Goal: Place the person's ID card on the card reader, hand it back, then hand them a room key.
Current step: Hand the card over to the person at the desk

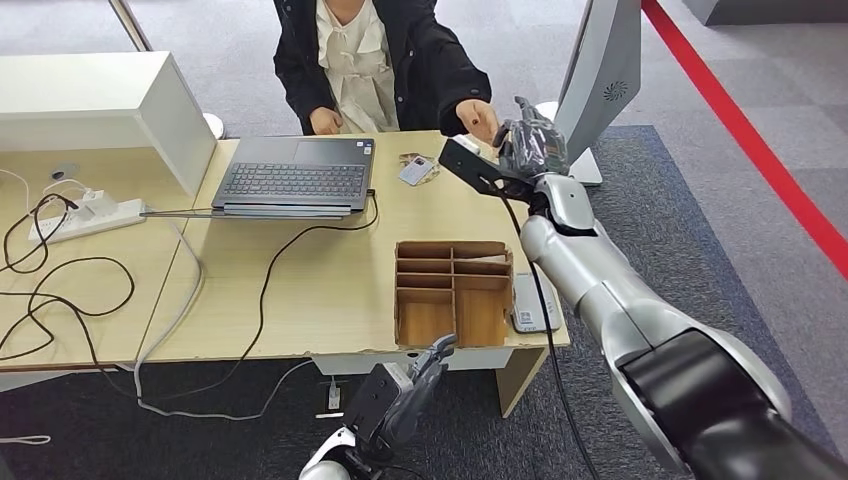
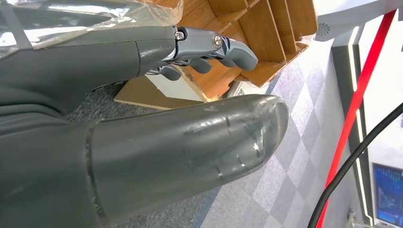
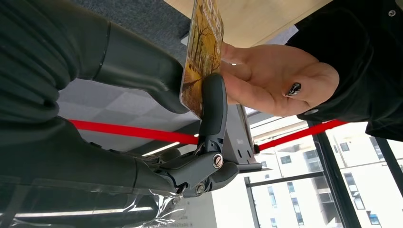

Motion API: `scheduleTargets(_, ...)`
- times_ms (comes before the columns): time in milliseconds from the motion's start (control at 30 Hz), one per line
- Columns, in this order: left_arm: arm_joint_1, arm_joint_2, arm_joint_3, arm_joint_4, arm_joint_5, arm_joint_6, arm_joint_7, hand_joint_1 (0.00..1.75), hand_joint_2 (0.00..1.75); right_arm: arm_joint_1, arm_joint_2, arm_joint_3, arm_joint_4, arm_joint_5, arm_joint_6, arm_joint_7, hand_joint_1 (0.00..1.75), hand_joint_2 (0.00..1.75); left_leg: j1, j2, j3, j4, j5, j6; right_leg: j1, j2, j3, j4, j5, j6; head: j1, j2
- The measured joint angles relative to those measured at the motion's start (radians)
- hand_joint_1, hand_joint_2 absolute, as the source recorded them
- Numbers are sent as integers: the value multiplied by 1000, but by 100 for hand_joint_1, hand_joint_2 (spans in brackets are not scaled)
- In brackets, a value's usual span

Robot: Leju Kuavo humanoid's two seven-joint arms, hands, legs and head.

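My right hand (image 1: 523, 146) reaches over the far right corner of the desk (image 1: 330, 290). It pinches a room key card (image 3: 201, 53) with a yellow-orange picture between thumb and a finger. The person's open hand (image 3: 278, 78) touches the card's far side; in the head view that hand (image 1: 479, 118) meets mine. A small white-and-blue card (image 1: 417, 170) lies on the desk beside the laptop. The grey card reader (image 1: 532, 304) lies flat at the desk's near right edge. My left hand (image 1: 413, 388) hangs below the desk's front edge, fingers (image 2: 223, 45) loosely apart and holding nothing.
A wooden compartment organiser (image 1: 452, 290) stands next to the reader. An open laptop (image 1: 295, 175) sits before the person, with cables trailing to a power strip (image 1: 85, 215). A white box (image 1: 100, 110) occupies the far left. A white display stand (image 1: 600, 70) rises behind my right hand.
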Motion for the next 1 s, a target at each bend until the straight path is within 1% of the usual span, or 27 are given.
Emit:
scheduleTargets(100,-1,0,0,3,6,0,-1,0,0,-1,5,0,6,5,-6,1,0,175,0,0,0,0,0,0,0,0,0,0,0,0,0,0)
scheduleTargets(267,-2,-2,-1,9,17,2,-8,0,0,0,13,2,18,3,-28,0,0,175,0,0,0,0,0,0,0,0,0,0,0,0,0,0)
scheduleTargets(400,-3,-3,-1,13,22,12,-14,0,0,0,19,2,20,-38,-59,-43,0,175,0,0,0,0,0,0,0,0,0,0,0,0,0,0)
scheduleTargets(500,-2,-3,0,14,22,27,-18,0,0,0,23,2,14,-104,-85,-92,0,175,0,0,0,0,0,0,0,0,0,0,0,0,0,0)
scheduleTargets(633,0,-2,4,14,16,60,-20,0,0,22,26,-6,-35,-238,-96,-160,0,175,0,0,0,0,0,0,0,0,0,0,0,0,0,0)
scheduleTargets(767,4,-2,12,12,21,116,-18,0,0,100,12,-7,-171,-339,-118,-169,0,175,0,0,0,0,0,0,0,0,0,0,0,0,0,0)
scheduleTargets(1000,29,11,37,-22,30,218,-6,0,0,321,-50,-14,-544,-540,-159,-166,0,175,0,0,0,0,0,0,0,0,0,0,0,0,0,0)
